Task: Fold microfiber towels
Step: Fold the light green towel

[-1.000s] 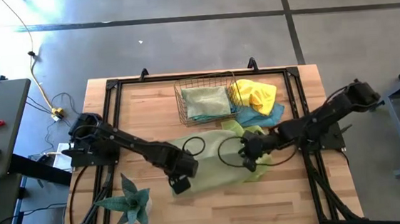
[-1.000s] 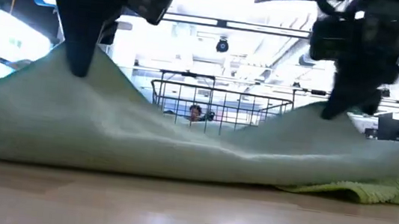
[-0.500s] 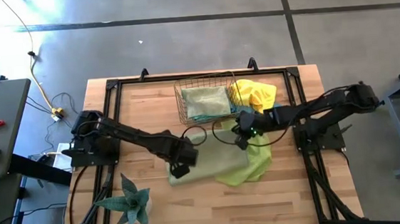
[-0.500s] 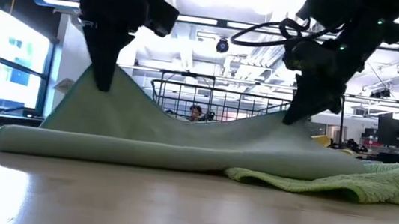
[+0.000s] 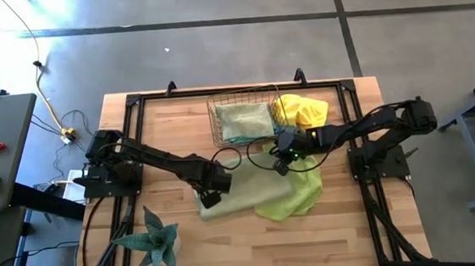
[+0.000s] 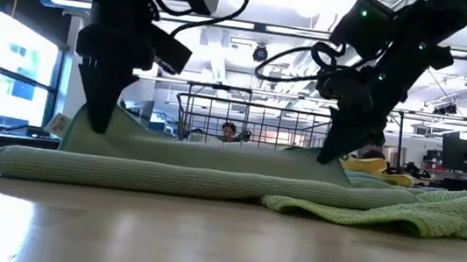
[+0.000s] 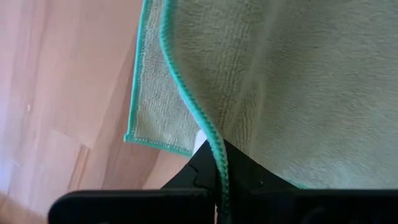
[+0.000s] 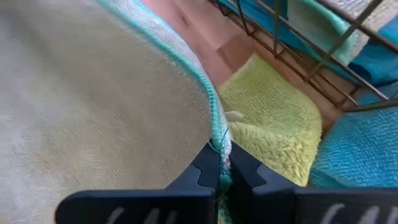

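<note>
Inside wire basket (image 5: 217, 128): folded pale green towel (image 5: 245, 120).

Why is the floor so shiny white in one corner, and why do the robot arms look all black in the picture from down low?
High view: strong light glares off the floor at top left, washing it white. Low view: the bright room behind backlights the left gripper and right gripper, so they show as dark shapes above the pale green towel, and the near table looks soft and blurry.
</note>
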You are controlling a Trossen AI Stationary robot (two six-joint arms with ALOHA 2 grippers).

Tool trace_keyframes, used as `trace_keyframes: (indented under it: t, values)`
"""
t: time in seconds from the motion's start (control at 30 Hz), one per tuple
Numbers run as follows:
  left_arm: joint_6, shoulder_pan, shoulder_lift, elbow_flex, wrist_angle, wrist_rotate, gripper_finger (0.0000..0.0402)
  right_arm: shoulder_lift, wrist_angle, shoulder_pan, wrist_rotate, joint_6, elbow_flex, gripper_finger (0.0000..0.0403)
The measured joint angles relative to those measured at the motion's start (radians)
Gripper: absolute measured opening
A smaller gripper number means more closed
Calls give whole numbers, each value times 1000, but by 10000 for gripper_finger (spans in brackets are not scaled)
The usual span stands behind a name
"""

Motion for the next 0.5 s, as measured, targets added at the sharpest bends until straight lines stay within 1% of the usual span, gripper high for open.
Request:
trace_keyframes:
  t: [0.17,0.3,0.4,0.5]
  values:
    - [-1,0,0,-3,13,-37,0,0,32,0,56,-22,0,0]
    - [-1,0,0,-3,14,-43,0,1,56,0,60,-48,0,4]
    - [-3,0,0,-3,14,-57,0,2,53,0,60,-48,0,17]
    - [-10,0,0,-3,14,-85,1,2,55,0,60,-48,0,42]
